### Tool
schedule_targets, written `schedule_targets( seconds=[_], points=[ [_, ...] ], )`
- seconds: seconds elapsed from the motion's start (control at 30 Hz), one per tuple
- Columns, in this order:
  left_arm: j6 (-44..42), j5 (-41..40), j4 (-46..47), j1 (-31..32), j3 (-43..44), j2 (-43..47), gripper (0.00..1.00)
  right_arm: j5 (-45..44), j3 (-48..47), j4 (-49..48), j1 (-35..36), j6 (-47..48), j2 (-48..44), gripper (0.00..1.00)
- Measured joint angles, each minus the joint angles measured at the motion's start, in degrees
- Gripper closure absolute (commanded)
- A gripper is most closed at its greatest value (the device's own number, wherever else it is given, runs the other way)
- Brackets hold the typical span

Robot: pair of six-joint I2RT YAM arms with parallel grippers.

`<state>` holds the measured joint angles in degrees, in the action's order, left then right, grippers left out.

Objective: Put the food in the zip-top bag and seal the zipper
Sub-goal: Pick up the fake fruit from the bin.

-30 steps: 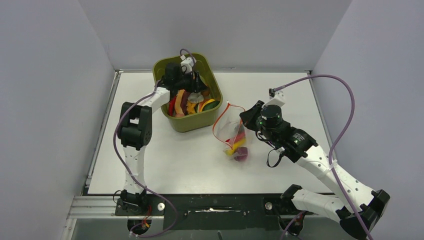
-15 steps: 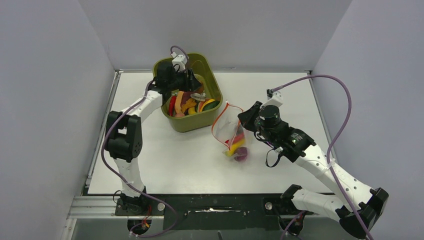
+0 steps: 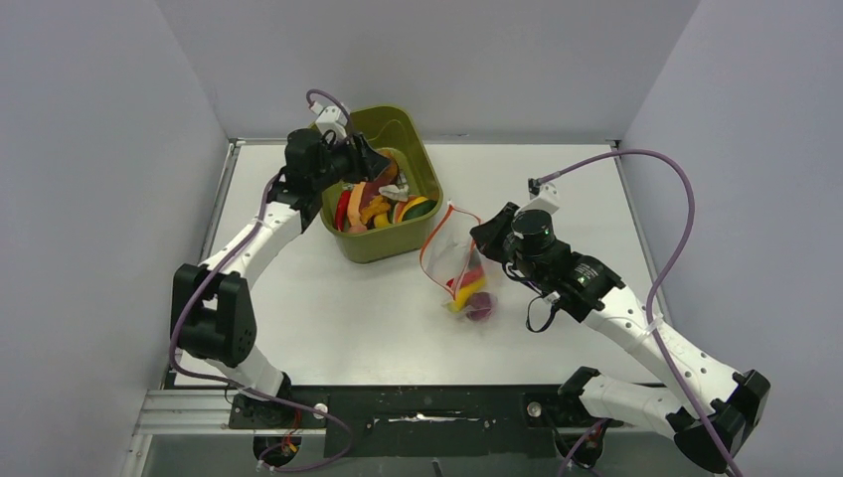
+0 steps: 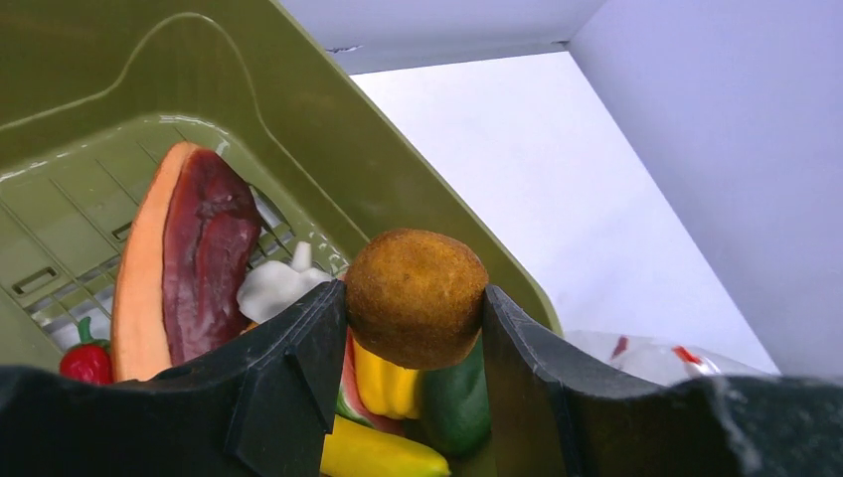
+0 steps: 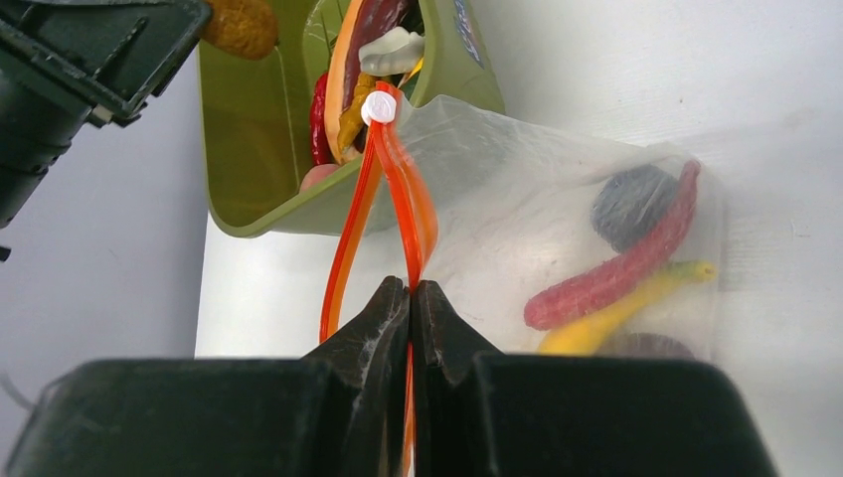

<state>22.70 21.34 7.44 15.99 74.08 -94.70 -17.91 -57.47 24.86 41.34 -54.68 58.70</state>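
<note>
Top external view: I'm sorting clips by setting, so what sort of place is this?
Likely a robot test cell: plain grey partition walls enclose a white tabletop, two arms are bolted to a metal rail, and an olive-green plastic bin holds toy food.

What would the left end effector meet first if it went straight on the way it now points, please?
Probably the far wall of the olive-green bin, just beyond the brown food piece the left end effector grips; depth is unclear.
</note>
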Motion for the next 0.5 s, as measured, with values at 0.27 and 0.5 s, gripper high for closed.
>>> schedule_targets(
  seconds=[0.27, 0.5],
  points=[
    [5.1, 1.9, 2.5, 0.5, -7.8, 8.7, 0.79, 0.2, 0.3, -0.5, 0.0, -0.9, 0.2, 1.00],
    [8.9, 5.3, 5.0, 0.9, -11.6, 14.9, 0.79, 0.9, 0.3, -1.1, 0.0, -1.5, 0.5, 1.00]
  ],
)
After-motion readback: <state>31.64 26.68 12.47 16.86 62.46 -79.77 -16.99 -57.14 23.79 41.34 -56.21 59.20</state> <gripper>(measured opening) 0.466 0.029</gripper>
